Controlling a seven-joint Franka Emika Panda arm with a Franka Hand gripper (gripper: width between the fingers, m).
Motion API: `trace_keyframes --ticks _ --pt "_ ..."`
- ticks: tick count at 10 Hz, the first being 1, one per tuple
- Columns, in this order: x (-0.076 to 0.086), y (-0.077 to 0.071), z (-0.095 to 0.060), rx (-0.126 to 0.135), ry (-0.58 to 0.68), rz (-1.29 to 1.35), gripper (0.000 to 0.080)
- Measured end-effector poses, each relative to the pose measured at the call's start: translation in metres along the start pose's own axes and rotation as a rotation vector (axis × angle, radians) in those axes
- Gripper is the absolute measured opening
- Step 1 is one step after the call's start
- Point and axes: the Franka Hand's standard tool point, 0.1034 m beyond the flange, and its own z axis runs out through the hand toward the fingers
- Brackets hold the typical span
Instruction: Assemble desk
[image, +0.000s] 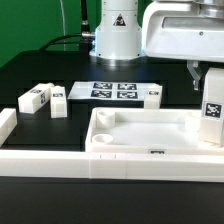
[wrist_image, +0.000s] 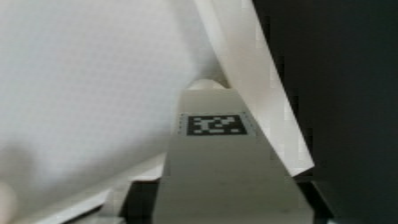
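The white desk top (image: 120, 148) lies on the black table as a tray, rim upward, with round sockets in its corners. My gripper (image: 212, 92) is shut on one square white leg (image: 212, 118) and holds it upright over the tray's corner at the exterior view's right. I cannot tell whether the leg touches the socket. In the wrist view the leg (wrist_image: 222, 160) with its black tag sits between my dark fingers (wrist_image: 146, 196), above the desk top (wrist_image: 89, 90). Two loose legs (image: 35, 97) (image: 57, 102) lie at the exterior view's left. A third (image: 150, 93) lies behind the tray.
The marker board (image: 113, 91) lies flat behind the tray, in front of the robot base (image: 117, 35). White border rails run along the front (image: 50, 162) and the exterior view's left (image: 7, 125) of the table.
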Motion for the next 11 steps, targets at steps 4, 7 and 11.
trace_keyframes --ticks 4,7,11 --pt "-0.0064 -0.0037 0.0031 0.028 -0.006 0.415 0.0290" --pt "-0.0078 -0.0070 0.0030 0.053 -0.031 0.573 0.0304" --pt "-0.0087 -0.0071 0.0002 0.008 -0.057 0.322 0.0637"
